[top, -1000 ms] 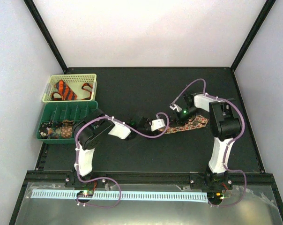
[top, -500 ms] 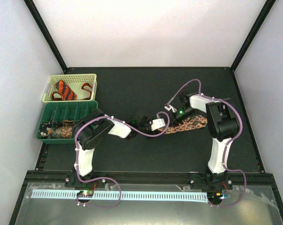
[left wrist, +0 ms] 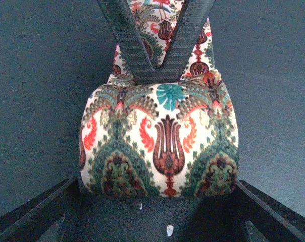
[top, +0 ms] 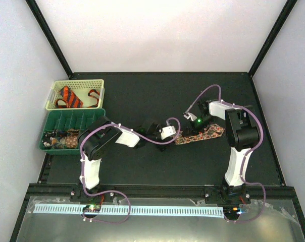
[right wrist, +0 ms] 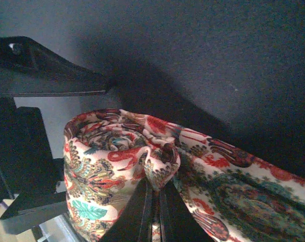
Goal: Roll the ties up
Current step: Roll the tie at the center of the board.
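The speckled tie (top: 203,134) lies mid-table with its left end wound into a coil (left wrist: 160,146). My left gripper (top: 174,136) is open; its fingers (left wrist: 46,212) stand wide on either side of the coil's near face and are not pressing it. My right gripper (top: 187,130) reaches in from the far side and is shut on a fold of the coil's outer layer (right wrist: 160,169), its dark fingers (left wrist: 124,40) meeting in a V over the roll. The unrolled length (right wrist: 243,196) trails away to the right. The orange striped tie (top: 71,97) sits in the basket.
A pale yellow basket (top: 99,83) stands at the back left. In front of it is a green divided tray (top: 99,115) with small coils (top: 61,140) in its near cells. Purple cables (top: 157,143) loop off both arms.
My left gripper has opened off the coil and drawn slightly left. My right gripper has closed onto the coil's fabric fold.
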You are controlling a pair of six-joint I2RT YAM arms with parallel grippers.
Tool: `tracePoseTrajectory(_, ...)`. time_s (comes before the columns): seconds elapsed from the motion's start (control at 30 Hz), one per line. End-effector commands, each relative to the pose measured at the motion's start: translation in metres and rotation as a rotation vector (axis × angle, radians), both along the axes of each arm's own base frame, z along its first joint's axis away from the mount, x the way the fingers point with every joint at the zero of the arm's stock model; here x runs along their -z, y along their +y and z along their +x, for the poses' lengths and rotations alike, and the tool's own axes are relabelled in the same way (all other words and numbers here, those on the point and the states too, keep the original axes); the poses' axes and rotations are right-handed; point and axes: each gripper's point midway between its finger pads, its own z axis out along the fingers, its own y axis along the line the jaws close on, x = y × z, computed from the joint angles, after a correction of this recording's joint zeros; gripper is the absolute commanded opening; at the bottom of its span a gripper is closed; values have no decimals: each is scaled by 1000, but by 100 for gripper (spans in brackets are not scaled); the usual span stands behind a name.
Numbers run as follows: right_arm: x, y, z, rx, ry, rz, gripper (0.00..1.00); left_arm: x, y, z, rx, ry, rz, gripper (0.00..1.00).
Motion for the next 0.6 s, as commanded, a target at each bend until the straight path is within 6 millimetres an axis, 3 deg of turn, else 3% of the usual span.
tracePoseTrajectory(0.0, 32, -24, -3, -32, -29, -185, 1, -15, -5, -5, 13, 33, -78, 83)
tracePoseTrajectory(0.13, 35, -21, -6, -30, -23, -181, 1, -18, -15, -1, 14, 44, -140, 85)
tracePoseTrajectory(0.33, 41, 0, -10, -29, -30, -109, 1, -13, -25, 7, -3, 48, -164, 85)
tracePoseTrajectory(0.57, 44, 27, 4, 5, -43, -22, 1, -5, -6, 1, -13, 49, -111, 81)
